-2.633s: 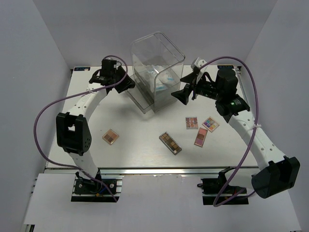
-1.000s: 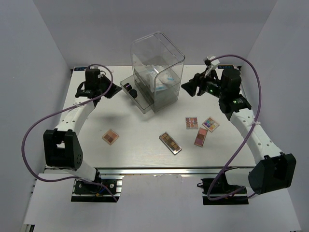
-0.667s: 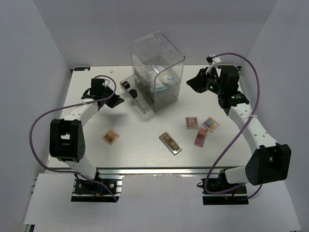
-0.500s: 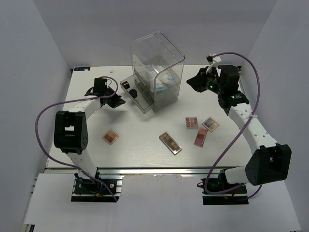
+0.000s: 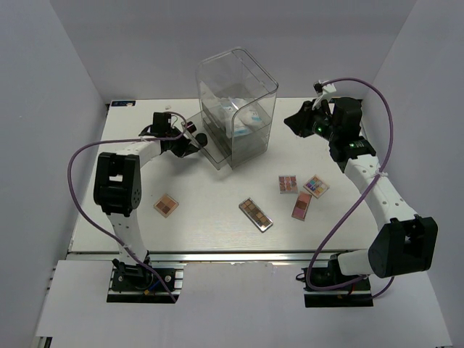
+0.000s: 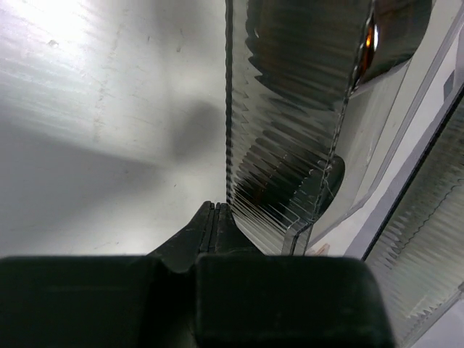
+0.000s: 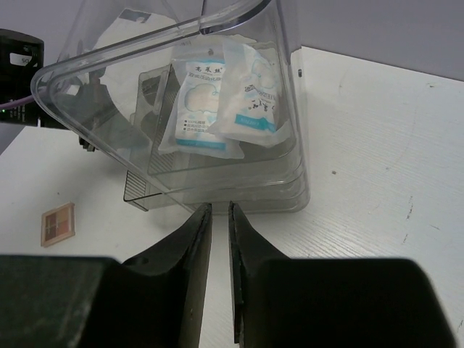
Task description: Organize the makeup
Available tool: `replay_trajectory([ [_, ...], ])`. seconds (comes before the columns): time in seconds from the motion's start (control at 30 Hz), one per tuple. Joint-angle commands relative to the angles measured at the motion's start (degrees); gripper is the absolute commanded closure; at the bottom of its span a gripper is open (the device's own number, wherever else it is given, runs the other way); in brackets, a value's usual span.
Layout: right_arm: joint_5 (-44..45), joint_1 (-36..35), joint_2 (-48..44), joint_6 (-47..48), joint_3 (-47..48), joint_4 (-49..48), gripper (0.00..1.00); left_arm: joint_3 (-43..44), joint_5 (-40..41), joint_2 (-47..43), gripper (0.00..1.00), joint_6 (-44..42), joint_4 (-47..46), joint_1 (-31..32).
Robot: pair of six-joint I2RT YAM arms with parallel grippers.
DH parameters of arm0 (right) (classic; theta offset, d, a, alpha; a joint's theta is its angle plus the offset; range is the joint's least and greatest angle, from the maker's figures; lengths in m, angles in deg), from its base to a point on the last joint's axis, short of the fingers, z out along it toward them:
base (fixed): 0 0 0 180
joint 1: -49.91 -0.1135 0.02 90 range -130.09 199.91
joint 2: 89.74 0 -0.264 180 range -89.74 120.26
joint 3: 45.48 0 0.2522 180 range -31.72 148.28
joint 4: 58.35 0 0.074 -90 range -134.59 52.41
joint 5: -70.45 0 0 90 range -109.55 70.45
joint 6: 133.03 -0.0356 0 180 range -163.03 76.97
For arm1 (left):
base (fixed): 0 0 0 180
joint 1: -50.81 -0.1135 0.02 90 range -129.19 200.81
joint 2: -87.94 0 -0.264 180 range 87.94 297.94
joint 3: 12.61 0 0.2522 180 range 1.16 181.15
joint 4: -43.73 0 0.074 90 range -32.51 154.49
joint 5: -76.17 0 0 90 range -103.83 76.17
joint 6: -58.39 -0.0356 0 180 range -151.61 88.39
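Five flat palettes lie on the table: a small brown one (image 5: 166, 206), a long brown one (image 5: 256, 214), a pink one (image 5: 301, 206) and two multicolour ones (image 5: 288, 184) (image 5: 316, 186). Two white packets (image 7: 199, 109) (image 7: 254, 98) stand inside the clear drawer box (image 5: 235, 109). Its bottom drawer (image 5: 205, 148) sticks out to the left with a round black jar (image 5: 201, 138) in it. My left gripper (image 5: 185, 142) (image 6: 216, 207) is shut, tips against the ribbed drawer front (image 6: 290, 109). My right gripper (image 5: 290, 122) (image 7: 220, 210) hovers right of the box, jaws a narrow gap apart, holding nothing.
The box stands at the back middle of the white table (image 5: 217, 232), with grey walls close on three sides. The small brown palette (image 7: 57, 224) shows left of the box in the right wrist view. Purple cables loop over both arms.
My left gripper has swung right, in against the drawer front, and the drawer has slid a little into the box. My right gripper's jaws have narrowed and it has drifted slightly right.
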State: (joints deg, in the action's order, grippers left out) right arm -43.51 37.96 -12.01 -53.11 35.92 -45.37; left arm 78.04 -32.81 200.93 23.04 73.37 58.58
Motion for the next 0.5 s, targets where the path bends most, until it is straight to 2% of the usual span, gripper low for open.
replay_trajectory([
  [0.0, 0.41, 0.43, -1.36, 0.33, 0.22, -1.16, 0.79, 4.32, -2.46, 0.30, 1.00, 1.86, -3.92, 1.11],
  [0.23, 0.24, 0.78, -1.18, 0.42, 0.04, -1.16, 0.79, 8.37, -3.43, 2.94, 0.99, 2.91, -4.63, 1.46],
  [0.47, 0.58, 1.13, -1.27, 1.03, -0.58, -1.24, 0.77, 8.46, -4.13, 3.03, 0.99, 4.06, -6.91, 1.55],
])
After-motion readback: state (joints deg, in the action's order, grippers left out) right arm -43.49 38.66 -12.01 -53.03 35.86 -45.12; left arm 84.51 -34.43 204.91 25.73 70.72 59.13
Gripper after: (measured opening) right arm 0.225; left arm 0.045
